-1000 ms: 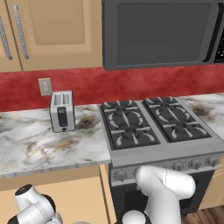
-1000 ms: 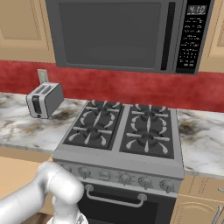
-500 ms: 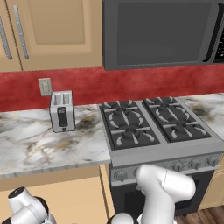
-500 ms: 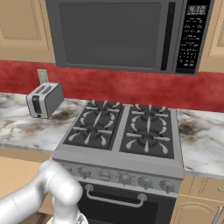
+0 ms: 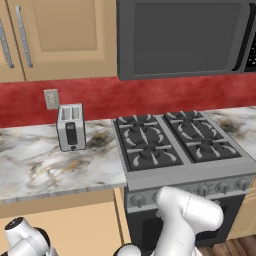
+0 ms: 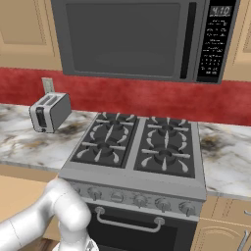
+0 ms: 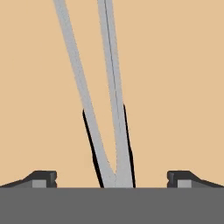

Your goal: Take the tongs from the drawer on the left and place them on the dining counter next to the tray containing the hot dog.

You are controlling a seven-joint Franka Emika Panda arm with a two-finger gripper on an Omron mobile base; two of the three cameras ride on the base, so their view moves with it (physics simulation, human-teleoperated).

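Here the tongs (image 7: 103, 109) are seen lying flat on the plain tan floor of the drawer (image 7: 179, 87), their two grey arms converging toward the near edge of the hand view and spreading apart away from it. That flat, loose lie suggests they are merely stored there, untouched. The end effector (image 7: 112, 177) is held directly over them, released, its two dark fingertips (image 7: 43, 177) standing wide to either side of the joined end without contact. The straddle is judged to be a line-up for a grasp near the narrow end, where both arms can be caught together.

The arm is folded low: in the left base view its white elbow (image 5: 187, 215) is bent below the stove (image 5: 175, 145), with the wrist dropped down and to the left under the marble surface (image 5: 45, 165) that carries the toaster (image 5: 70, 127). The drawer's right edge can be made out beside the stove.
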